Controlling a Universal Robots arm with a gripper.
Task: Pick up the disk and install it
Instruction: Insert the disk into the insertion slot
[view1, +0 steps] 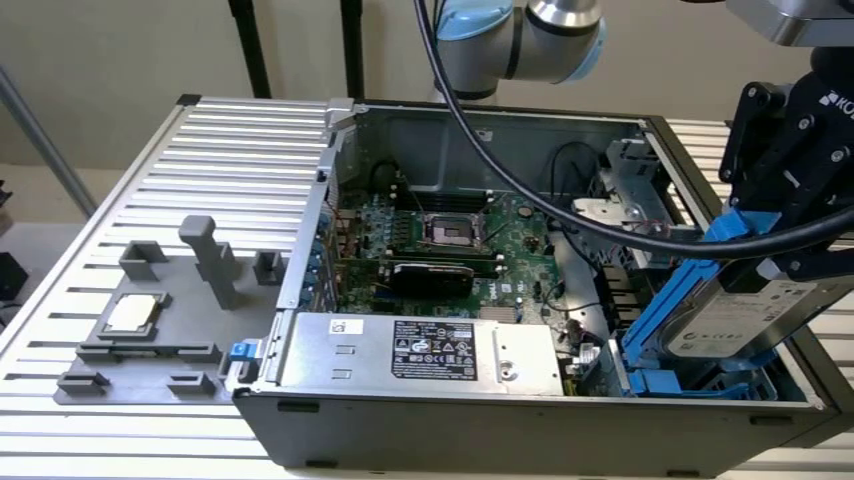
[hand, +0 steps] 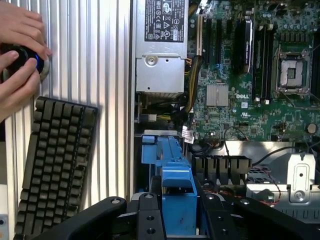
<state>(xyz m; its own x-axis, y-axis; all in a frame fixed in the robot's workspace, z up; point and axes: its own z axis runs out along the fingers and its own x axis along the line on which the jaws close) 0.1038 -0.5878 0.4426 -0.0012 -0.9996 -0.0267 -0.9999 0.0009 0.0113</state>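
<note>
1. here, at the front of the open computer case (view1: 534, 425), the large silver box with a black label (view1: 427, 350) lies along the near wall.
2. beside it, on the exterior view's right, the gripper (view1: 778, 268) is clenched on the disk (view1: 731, 322), which is held tilted in its blue frame, its lower end at the blue drive bay (view1: 667, 382); i cannot tell whether they touch.
3. further in, the motherboard (view1: 441, 230) lies flat in the case.
4. behind the case, the arm's joint (view1: 561, 40) rises.
</note>
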